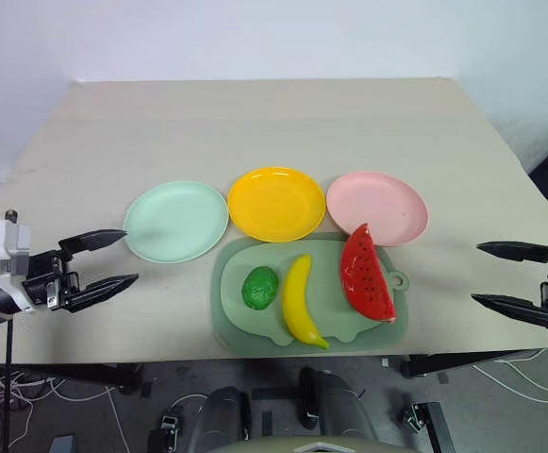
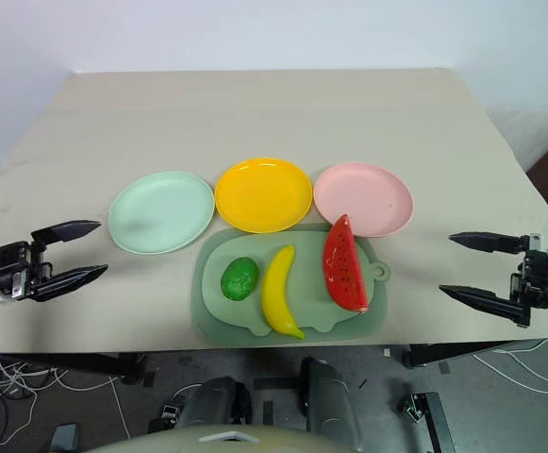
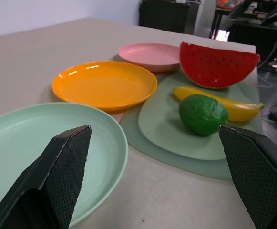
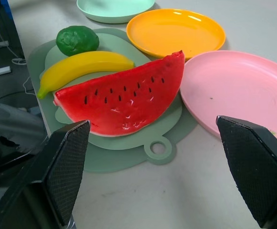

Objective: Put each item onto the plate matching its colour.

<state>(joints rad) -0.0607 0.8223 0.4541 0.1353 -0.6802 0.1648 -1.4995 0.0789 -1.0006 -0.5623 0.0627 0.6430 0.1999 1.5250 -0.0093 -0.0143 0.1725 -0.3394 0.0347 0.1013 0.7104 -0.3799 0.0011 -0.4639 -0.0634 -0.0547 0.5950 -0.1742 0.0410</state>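
Note:
Three empty plates stand in a row on the table: mint green (image 1: 176, 220), yellow-orange (image 1: 276, 203) and pink (image 1: 377, 207). In front of them, on a sage-green mat (image 1: 231, 311), lie a bumpy green fruit (image 1: 260, 287), a yellow banana (image 1: 299, 300) and a red watermelon slice (image 1: 365, 274). My left gripper (image 1: 116, 258) hovers open at the table's left edge, pointing toward the mint plate. At the right edge my right gripper (image 1: 491, 275) is open too, aimed toward the watermelon slice (image 4: 124, 95). Neither holds anything.
The beige table (image 1: 264, 123) stretches back to a white wall. Cables and stand legs lie on the floor (image 1: 500, 396) below the table's front edge.

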